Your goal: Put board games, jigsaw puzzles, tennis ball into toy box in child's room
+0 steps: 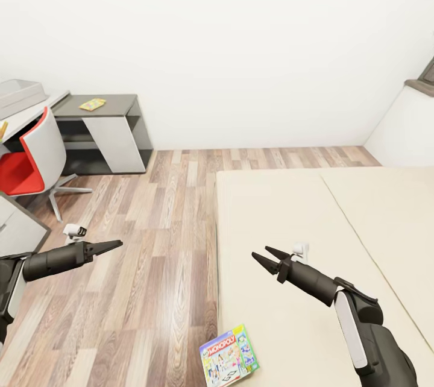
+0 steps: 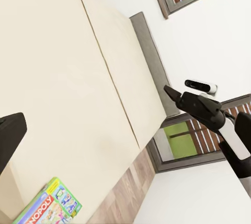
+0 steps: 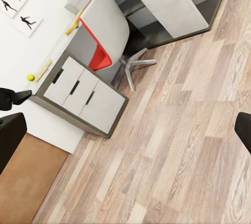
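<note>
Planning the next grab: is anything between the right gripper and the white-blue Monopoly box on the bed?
Nothing visible. The open right gripper hangs over bare beige mattress; the green-edged Monopoly game box lies flat by the bed's near edge, uncovered.

Head view: high vantage, facing forward and down; bed [image 1: 313, 242] from 3 to 6 o'clock, table [image 1: 36, 106] far off at 10 o'clock.
Left wrist view: rolled, looking across the bed [image 2: 63, 77] from near its surface toward the headboard [image 2: 151, 62]; board game [image 2: 49, 205] close at 7 o'clock.
Right wrist view: rolled, looking over wood floor [image 3: 178, 145] at the distant table [image 3: 83, 96], 10 o'clock.
Shared: head and left wrist share bed and board game [image 1: 229, 355]; head and right wrist share table and floor [image 1: 150, 236].
</note>
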